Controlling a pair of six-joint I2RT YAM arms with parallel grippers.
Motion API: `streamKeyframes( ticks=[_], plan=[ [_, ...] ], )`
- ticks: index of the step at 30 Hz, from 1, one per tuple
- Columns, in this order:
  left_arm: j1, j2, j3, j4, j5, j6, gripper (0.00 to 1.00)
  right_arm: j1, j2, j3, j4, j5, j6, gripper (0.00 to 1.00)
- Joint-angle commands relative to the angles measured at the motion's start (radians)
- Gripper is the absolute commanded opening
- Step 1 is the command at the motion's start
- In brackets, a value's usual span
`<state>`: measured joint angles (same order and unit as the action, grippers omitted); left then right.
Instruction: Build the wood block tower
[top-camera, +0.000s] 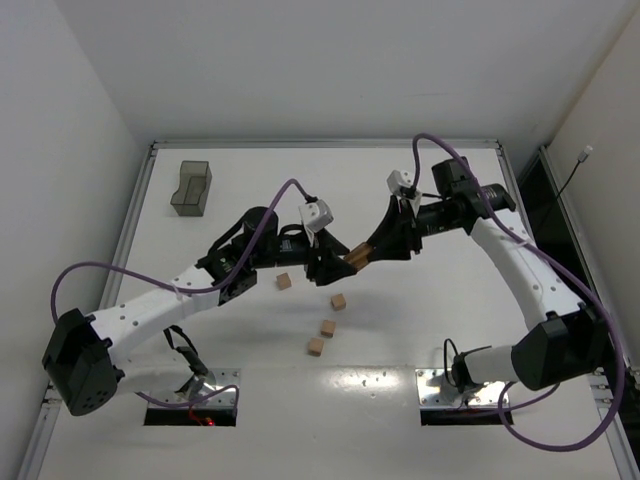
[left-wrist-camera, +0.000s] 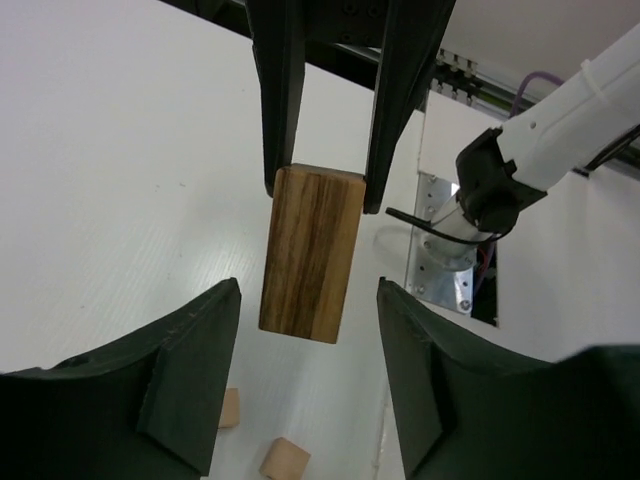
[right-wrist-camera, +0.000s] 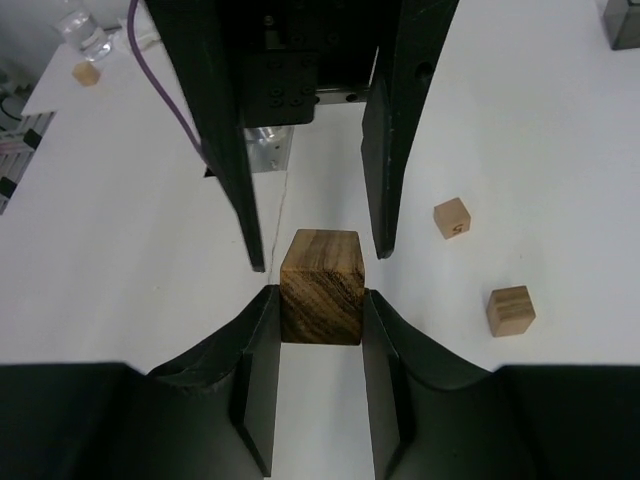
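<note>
Wood block (left-wrist-camera: 310, 250), mid-air: right gripper (right-wrist-camera: 318, 300) clamps one end; left gripper (left-wrist-camera: 308, 292) open, straddling it without contact. Risk: a brush from the left gripper could twist it loose.

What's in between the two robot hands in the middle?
A wood block. The right gripper pinches it, and the left gripper stands open around it. Both wrist views show this.

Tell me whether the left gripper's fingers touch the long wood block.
No: in the left wrist view, table shows between the long wood block and both fingers of the left gripper; the right gripper pinches it.
</note>
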<state>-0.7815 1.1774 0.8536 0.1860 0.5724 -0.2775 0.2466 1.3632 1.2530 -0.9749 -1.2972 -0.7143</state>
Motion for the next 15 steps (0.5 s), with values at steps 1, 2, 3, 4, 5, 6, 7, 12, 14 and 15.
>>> streamKeyframes(
  ticks=[1,2,3,4,5,6,7,12,14,15],
  plan=[
    [-0.021,-0.002,0.067,-0.037,-0.051,0.007,0.55,0.008,0.016,0.081,0.012,0.013,-0.011,0.00],
    [-0.021,-0.015,0.077,-0.061,-0.072,0.017,0.60,0.020,0.016,0.094,0.001,0.035,-0.011,0.00],
    [-0.012,-0.031,0.078,-0.084,-0.106,0.032,0.62,0.029,0.031,0.123,-0.010,0.086,-0.011,0.00],
    [-0.012,-0.042,0.078,-0.132,-0.124,0.032,0.63,0.029,0.054,0.140,-0.037,0.120,-0.011,0.00],
    [0.013,-0.053,0.088,-0.160,-0.147,0.032,0.63,0.045,0.069,0.160,-0.053,0.192,-0.011,0.00],
    [0.022,-0.065,0.088,-0.190,-0.199,0.032,0.63,0.054,0.088,0.207,-0.077,0.222,-0.023,0.00],
    [0.022,-0.085,0.100,-0.257,-0.235,0.032,0.65,0.068,0.106,0.229,-0.117,0.249,-0.034,0.00],
    [0.099,-0.108,0.202,-0.476,-0.456,0.144,0.72,0.109,0.200,0.332,-0.151,0.435,-0.043,0.00],
    [0.154,-0.108,0.225,-0.537,-0.575,0.198,0.74,0.122,0.220,0.347,-0.151,0.492,-0.021,0.00],
    [0.178,-0.108,0.240,-0.554,-0.595,0.207,0.78,0.132,0.229,0.347,-0.140,0.501,-0.011,0.00]
  ],
)
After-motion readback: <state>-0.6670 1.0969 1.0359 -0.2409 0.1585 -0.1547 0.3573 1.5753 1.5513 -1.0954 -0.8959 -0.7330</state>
